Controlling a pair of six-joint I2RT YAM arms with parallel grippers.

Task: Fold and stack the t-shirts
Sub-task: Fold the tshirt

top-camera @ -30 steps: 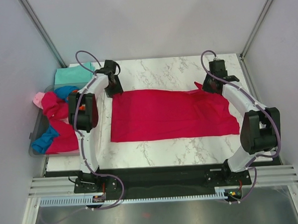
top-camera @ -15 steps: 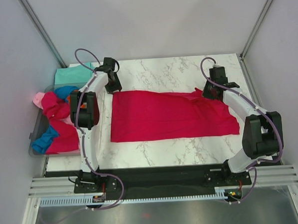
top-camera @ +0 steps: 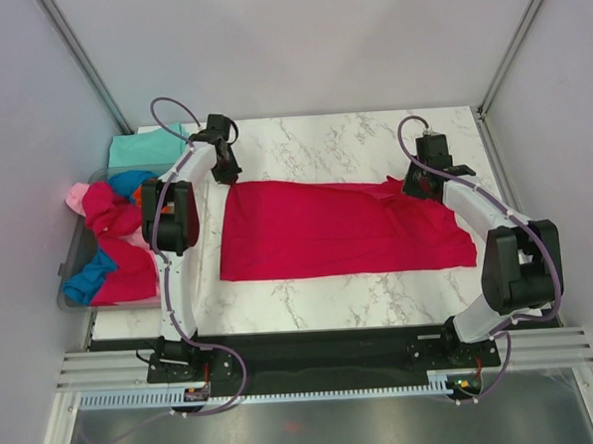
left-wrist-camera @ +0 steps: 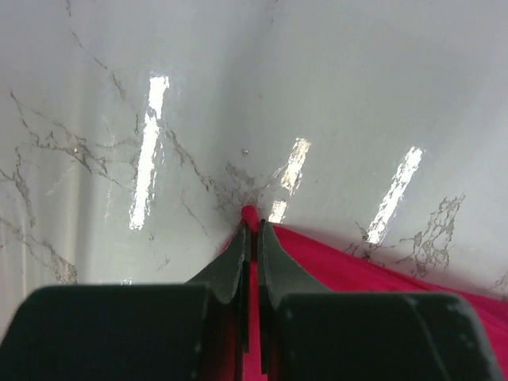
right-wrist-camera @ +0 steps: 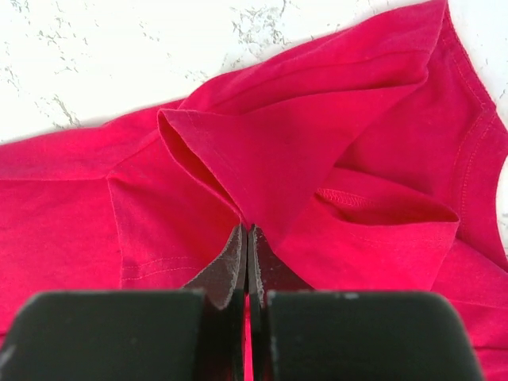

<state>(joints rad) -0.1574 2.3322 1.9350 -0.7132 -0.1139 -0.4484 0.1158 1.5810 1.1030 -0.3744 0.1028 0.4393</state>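
The red t-shirt (top-camera: 342, 228) is one plain crimson all over, without print or stripe. The table (top-camera: 322, 141) around it is white marble with thin grey veins (glossy, with pale streaks of light in the left wrist view). Left of the red t-shirt lies a mint-teal shirt (top-camera: 145, 147), and near that a heap of pink cloth (top-camera: 76, 197), blue cloth (top-camera: 88, 276), more crimson and a speck of orange (top-camera: 139, 195). At the red t-shirt's far corners, the left gripper (left-wrist-camera: 252, 226) and right gripper (right-wrist-camera: 248, 230) are black; the arms (top-camera: 178, 288) are white with black joints.
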